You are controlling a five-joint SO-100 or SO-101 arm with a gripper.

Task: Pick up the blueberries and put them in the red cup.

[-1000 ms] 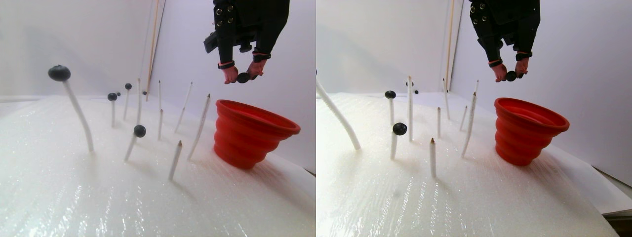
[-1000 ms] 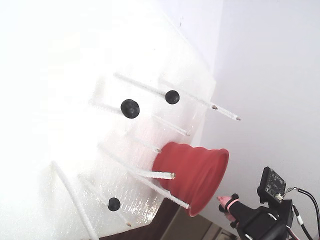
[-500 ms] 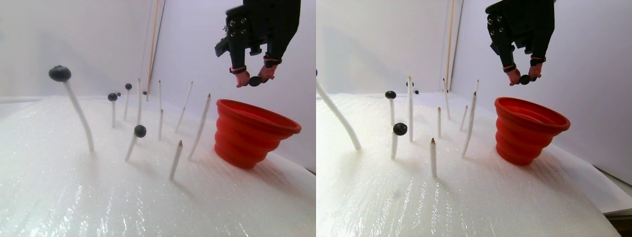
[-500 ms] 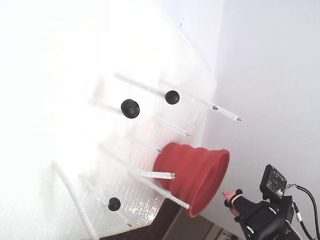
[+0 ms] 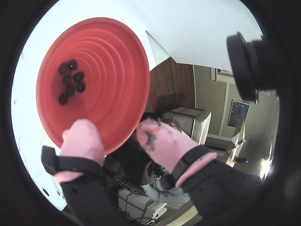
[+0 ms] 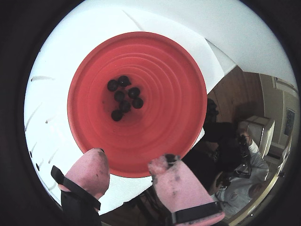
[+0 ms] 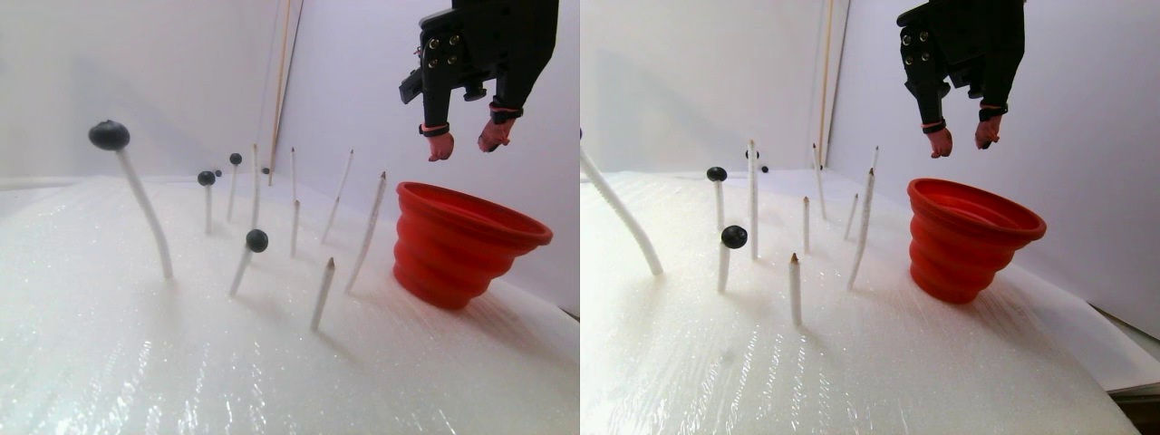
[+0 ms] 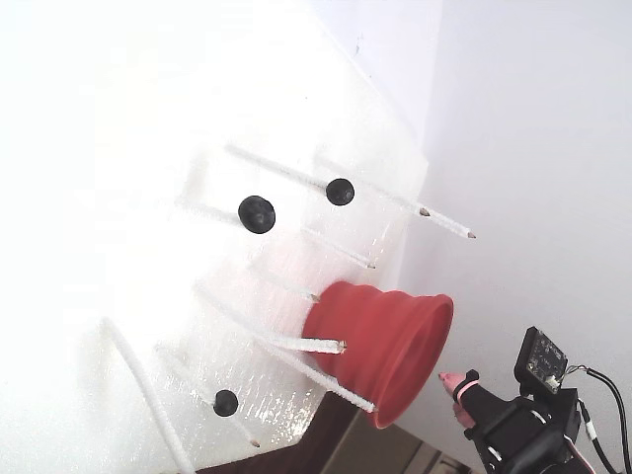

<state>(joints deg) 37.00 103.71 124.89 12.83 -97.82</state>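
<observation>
The red cup [image 7: 453, 245] stands on the white foam at the right in the stereo view. Both wrist views look down into it, and several blueberries [image 5: 70, 82] lie on its bottom [image 6: 124, 96]. More blueberries sit on top of thin white rods [image 7: 109, 135], [image 7: 257, 240], [image 7: 207, 178]; three show in the fixed view [image 8: 257, 213]. My gripper [image 7: 467, 145] hangs above the cup's rim, open and empty. Its pink fingertips [image 5: 82, 136] are apart over the near rim of the cup [image 6: 169, 94] in both wrist views.
Several bare white pointed rods [image 7: 323, 290] stick up from the foam sheet [image 7: 181, 362], some close to the cup's left side [image 7: 367, 231]. White walls [image 7: 136, 72] stand behind and to the right. The foam's edge [image 7: 553, 304] runs just behind the cup.
</observation>
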